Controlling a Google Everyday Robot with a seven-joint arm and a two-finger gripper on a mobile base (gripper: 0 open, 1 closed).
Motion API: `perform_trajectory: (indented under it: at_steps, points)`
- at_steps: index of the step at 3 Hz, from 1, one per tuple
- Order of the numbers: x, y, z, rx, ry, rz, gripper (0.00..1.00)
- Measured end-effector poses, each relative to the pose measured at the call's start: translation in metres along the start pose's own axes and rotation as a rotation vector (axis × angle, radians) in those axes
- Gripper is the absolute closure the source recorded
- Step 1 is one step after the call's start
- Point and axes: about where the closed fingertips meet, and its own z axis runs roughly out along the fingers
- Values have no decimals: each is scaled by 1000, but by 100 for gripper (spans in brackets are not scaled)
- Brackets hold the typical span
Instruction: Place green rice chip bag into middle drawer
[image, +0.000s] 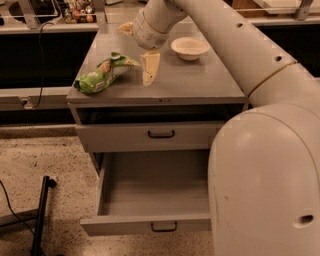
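Fingers (150, 65) spread wide and empty, the gripper (146, 81) hangs just beside the bag (102, 75) lying on the desk (195, 82); I'd stay wide, straddle its middle, then carry it to the open drawer (150, 225) below.

We look down from high in front of the cabinet (200, 80), facing its far edge, fairly near. The arm (260, 190) fills the near right, close to the lens. The gripper (149, 69) hangs over the cabinet top, just right of the green rice chip bag (102, 75).
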Motion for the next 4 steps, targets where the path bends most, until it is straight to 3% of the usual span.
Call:
perform_trajectory:
  at_steps: [2,4]
  points:
    - [-5,-3,14,-13,4,-30,0]
    - [-23,-11,55,-92,45,-134,0]
